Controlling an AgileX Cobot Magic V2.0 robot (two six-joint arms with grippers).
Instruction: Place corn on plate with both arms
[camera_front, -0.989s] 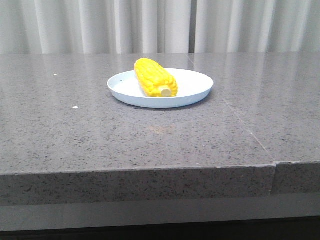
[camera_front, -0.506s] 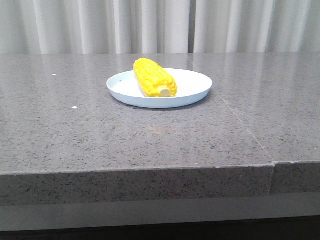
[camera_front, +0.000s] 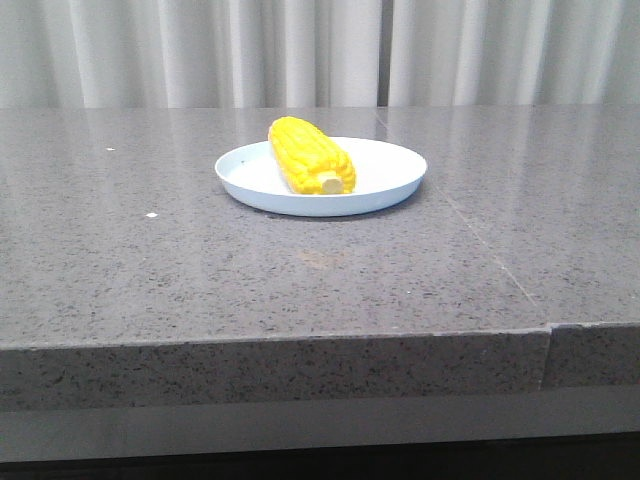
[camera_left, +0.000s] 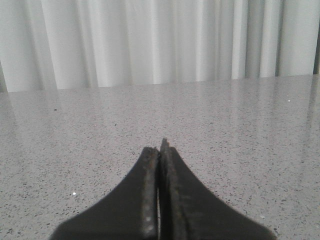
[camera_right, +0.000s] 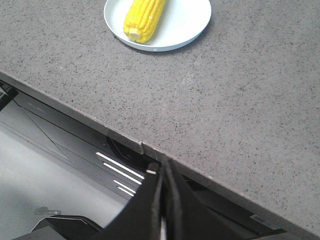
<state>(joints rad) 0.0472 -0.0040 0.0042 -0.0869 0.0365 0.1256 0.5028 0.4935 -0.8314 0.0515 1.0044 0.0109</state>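
Observation:
The yellow corn (camera_front: 311, 155) lies on the pale plate (camera_front: 390, 175) at the middle back of the grey table, its pale stub end toward the front. The right wrist view shows the same corn (camera_right: 143, 17) on the plate (camera_right: 187, 22), far from my right gripper (camera_right: 162, 162), which is shut and empty, hanging over the table's front edge. My left gripper (camera_left: 160, 147) is shut and empty, high over bare tabletop; neither corn nor plate shows in its view. Neither arm shows in the front view.
The table (camera_front: 150, 270) has a seam on its right part (camera_front: 490, 250) and a stepped front edge. White curtains (camera_front: 300, 50) hang behind it. Below the edge, the right wrist view shows dark robot base parts (camera_right: 60, 135).
None, apart from a small turn and shift of my left gripper and a slight shake of the front view.

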